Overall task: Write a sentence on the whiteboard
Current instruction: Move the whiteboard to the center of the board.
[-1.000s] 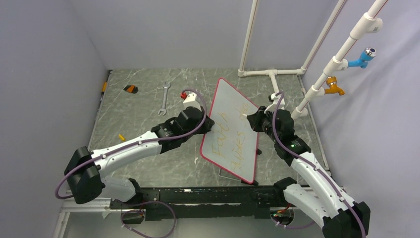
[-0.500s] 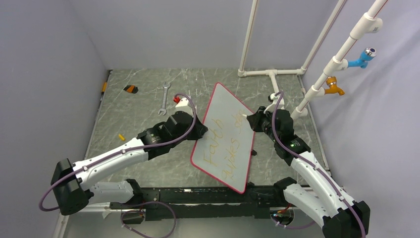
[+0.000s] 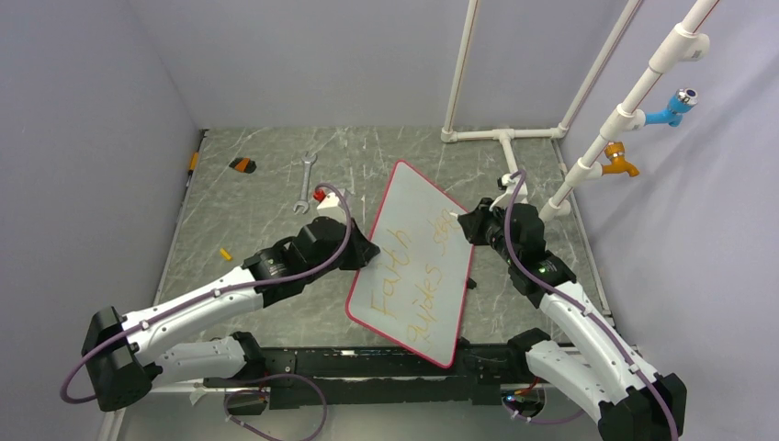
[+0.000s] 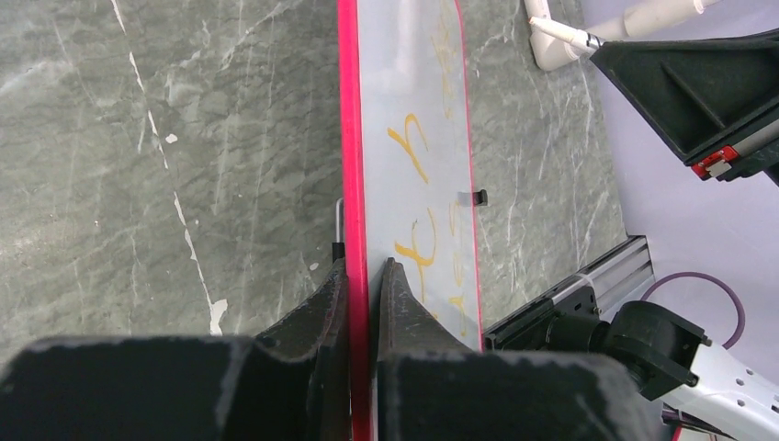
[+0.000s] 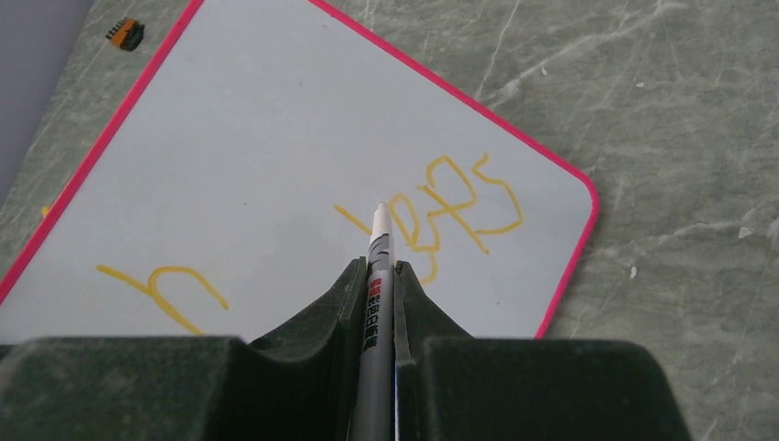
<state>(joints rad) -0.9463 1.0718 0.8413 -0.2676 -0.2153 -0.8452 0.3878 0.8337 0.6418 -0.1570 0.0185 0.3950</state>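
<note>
The whiteboard has swung nearer the arm bases, over the grey marbled table between lilac walls. The left gripper clamps its red rim. The right gripper pinches a marker, tip seemingly on the board.

The whiteboard, a flat white panel with a thin red rim and rounded corners, is being held tilted and skewed, right of the middle by the near edge of the table. The sentence is being displayed along its length in thin yellow-orange handwriting, "Faith" above "guides".
</note>
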